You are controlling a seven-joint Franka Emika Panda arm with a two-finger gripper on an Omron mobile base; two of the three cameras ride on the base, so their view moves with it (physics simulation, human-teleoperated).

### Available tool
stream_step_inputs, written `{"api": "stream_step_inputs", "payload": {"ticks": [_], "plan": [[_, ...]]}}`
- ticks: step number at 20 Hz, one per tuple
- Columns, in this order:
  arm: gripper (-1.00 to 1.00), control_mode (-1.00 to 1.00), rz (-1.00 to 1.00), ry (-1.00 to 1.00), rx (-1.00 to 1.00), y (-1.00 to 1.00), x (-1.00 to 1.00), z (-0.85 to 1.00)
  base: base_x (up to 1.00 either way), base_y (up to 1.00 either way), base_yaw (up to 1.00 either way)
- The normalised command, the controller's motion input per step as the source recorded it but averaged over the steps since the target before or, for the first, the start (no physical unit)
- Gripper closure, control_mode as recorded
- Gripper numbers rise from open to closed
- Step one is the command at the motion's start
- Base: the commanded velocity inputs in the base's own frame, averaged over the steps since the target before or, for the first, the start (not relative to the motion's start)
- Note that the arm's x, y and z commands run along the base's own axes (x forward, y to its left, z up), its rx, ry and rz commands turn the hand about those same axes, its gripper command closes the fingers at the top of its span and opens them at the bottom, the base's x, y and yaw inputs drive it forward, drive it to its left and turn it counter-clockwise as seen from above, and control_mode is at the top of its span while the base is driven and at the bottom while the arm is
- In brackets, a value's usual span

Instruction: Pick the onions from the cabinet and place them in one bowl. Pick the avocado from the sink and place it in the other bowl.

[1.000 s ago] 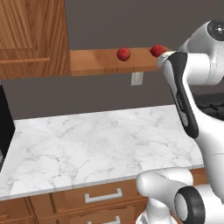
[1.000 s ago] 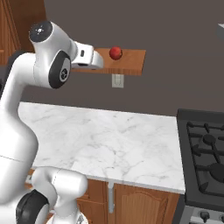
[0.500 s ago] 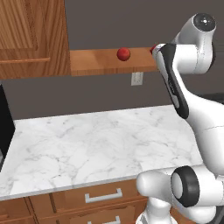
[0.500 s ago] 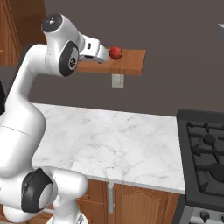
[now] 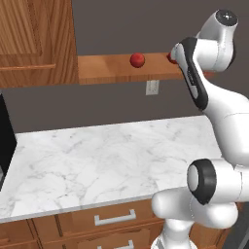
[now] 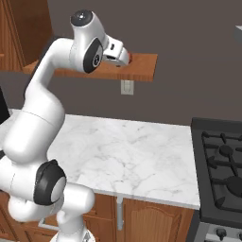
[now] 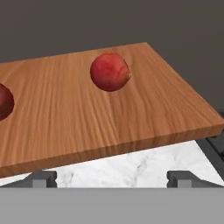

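**Gripper up at the shelf, facing a red onion**

The white arm reaches high, up to the open wooden shelf (image 5: 112, 68) of the cabinet (image 5: 34, 41). The gripper (image 7: 111, 177) sits just in front of the shelf's edge. Its two dark fingertips (image 7: 41, 177) stand wide apart, and there is nothing between them.

Two red onions sit on the shelf. In the hand view, one onion (image 7: 110, 72) is right ahead of the gripper, near the middle of the board. The other onion (image 7: 4, 101) is off to the side, cut by the picture's edge. The two are well apart.

From the left base view, one onion (image 5: 137, 60) sits in plain sight on the shelf. The second one (image 5: 171, 58) peeks out beside the arm, mostly hidden, so it is hard to be sure how close the hand is to it.

Below the shelf is a white marble counter (image 5: 97, 165) with wooden drawers (image 5: 114, 219) under it. A dark stove (image 6: 222, 165) stands at the counter's end. A wall outlet (image 5: 152, 87) sits just under the shelf.
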Motion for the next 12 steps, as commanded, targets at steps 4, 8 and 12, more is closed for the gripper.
{"api": "stream_step_inputs", "payload": {"ticks": [4,8,12], "plan": [[-1.00,-1.00,0.00,0.08,0.02,-0.09,0.41,0.00,0.00,0.00,0.00],[-1.00,-1.00,0.00,0.07,0.00,-0.01,0.36,0.04,0.00,0.00,0.00],[-1.00,-1.00,0.00,0.03,0.00,0.00,0.31,0.00,0.00,0.00,0.00]]}}
